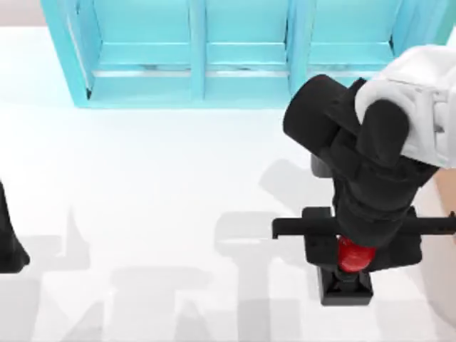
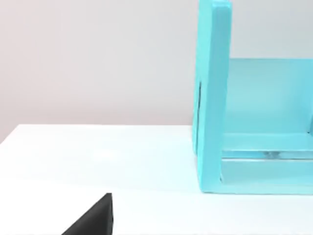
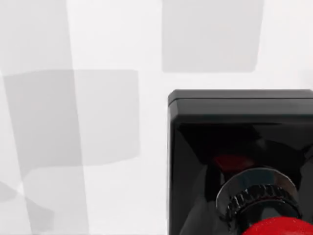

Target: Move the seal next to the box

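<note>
- Top view shows the right gripper (image 1: 347,260) down over the seal (image 1: 350,265), its wrist covering the fingers, so whether they are spread or pinching the seal cannot be told.
- Right wrist view looks straight onto the seal's black block and red knob (image 3: 274,227); the block appears to rest on the white table (image 1: 164,214).
- From the seal, the turquoise shelf unit (image 1: 235,53) stands well apart toward the table's far edge.
- A tan sliver at the table's right edge may be the box (image 1: 449,199); uncertain.
- Judging by this, the carry to the box is not yet done.
- Left gripper (image 1: 11,246) sits parked, far left of the seal.
</note>
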